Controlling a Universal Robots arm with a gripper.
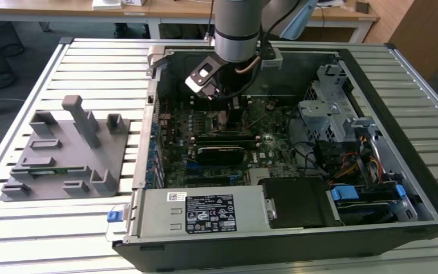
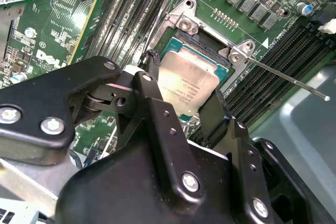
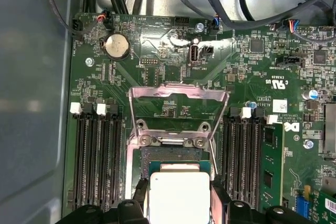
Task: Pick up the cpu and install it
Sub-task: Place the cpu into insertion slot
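Cpu (image 2: 190,82), a small pale silvery square chip, is pinched in my black pincer (image 2: 182,92) just over the open black-and-metal socket (image 3: 173,153). I fear a skewed descent would seat it crooked and bend contacts. The open black computer case (image 1: 280,251) holds the green motherboard (image 1: 268,145); at nine o'clock of it in the exterior view, a grey plastic tray (image 1: 67,151) carries a green memory stick (image 1: 48,169).
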